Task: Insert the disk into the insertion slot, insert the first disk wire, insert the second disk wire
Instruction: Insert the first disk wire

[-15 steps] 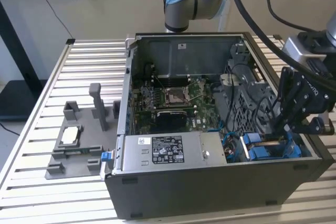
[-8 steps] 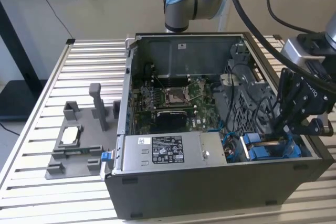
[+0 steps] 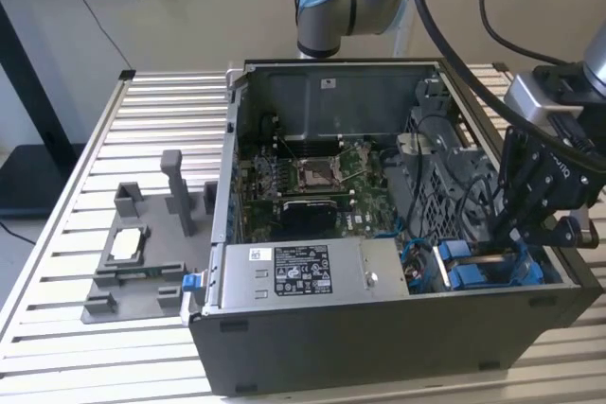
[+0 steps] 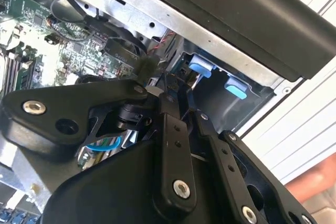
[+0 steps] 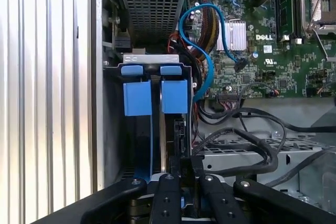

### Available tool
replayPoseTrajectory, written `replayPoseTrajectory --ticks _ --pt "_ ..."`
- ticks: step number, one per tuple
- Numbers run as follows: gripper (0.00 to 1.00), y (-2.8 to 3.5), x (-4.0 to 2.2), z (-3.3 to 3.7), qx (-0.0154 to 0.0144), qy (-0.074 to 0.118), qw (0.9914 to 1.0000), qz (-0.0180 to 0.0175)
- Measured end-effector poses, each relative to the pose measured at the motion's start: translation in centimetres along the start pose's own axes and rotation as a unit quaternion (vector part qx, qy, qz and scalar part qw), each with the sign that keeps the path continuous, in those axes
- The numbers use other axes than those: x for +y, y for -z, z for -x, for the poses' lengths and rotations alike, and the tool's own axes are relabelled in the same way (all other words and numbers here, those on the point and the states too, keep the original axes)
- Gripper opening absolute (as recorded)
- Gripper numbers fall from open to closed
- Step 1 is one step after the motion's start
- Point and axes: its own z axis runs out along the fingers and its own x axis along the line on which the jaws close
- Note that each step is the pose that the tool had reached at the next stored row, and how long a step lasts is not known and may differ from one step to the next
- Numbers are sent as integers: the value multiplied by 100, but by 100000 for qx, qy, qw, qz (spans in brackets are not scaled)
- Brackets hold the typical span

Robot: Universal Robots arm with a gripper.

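the fingers sit nearly together and, as far as i can judge, pinch the plug of a black disk wire beside the disk, which stands on edge in its bright blue plastic frame. its long axis runs straight away from the fingers into the insertion slot. the slot is a dark grey bay with square blue tabs, in a corner of the open computer case, beside the perforated metal power-supply box. limp black wires lie just beside the bay. a glossy blue cable loops over the green motherboard.
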Motion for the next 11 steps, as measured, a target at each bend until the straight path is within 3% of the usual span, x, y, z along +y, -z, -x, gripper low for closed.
replayPoseTrajectory --ticks 8,9,11 --pt "20 -6 1 -1 -60 1 100000 7" --pt "27 1 1 0 -20 -2 100000 -1" --pt "27 39 4 3 -53 11 100000 8"
